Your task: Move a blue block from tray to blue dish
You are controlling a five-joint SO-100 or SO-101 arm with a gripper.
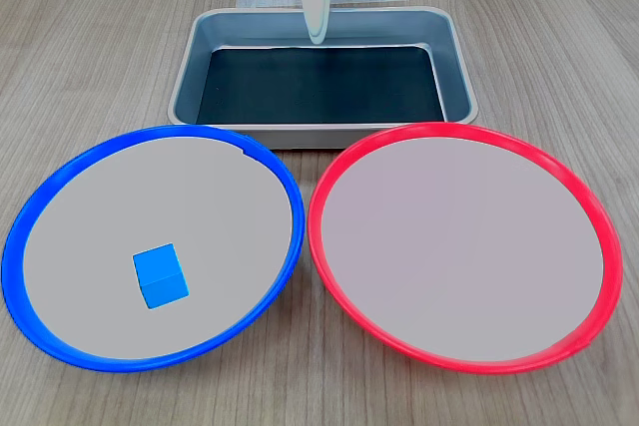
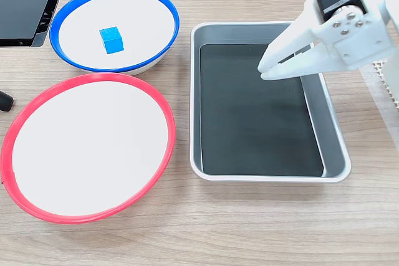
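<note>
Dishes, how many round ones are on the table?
2. The blue dish holds the blue block; the red dish sits right beside it. Both lie in front of the tray in a fixed view.

No readable text, labels, brands, numbers or signs on any surface in either fixed view.

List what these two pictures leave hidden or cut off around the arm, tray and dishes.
- End effector: in a fixed view the top edge cuts it off; just its narrow tip shows.
- Arm base: in a fixed view the right edge cuts it off behind the end effector.
- Tray floor: the near wall hides its front strip.
- Black object: cut off at the top-left corner; unidentifiable.
</note>
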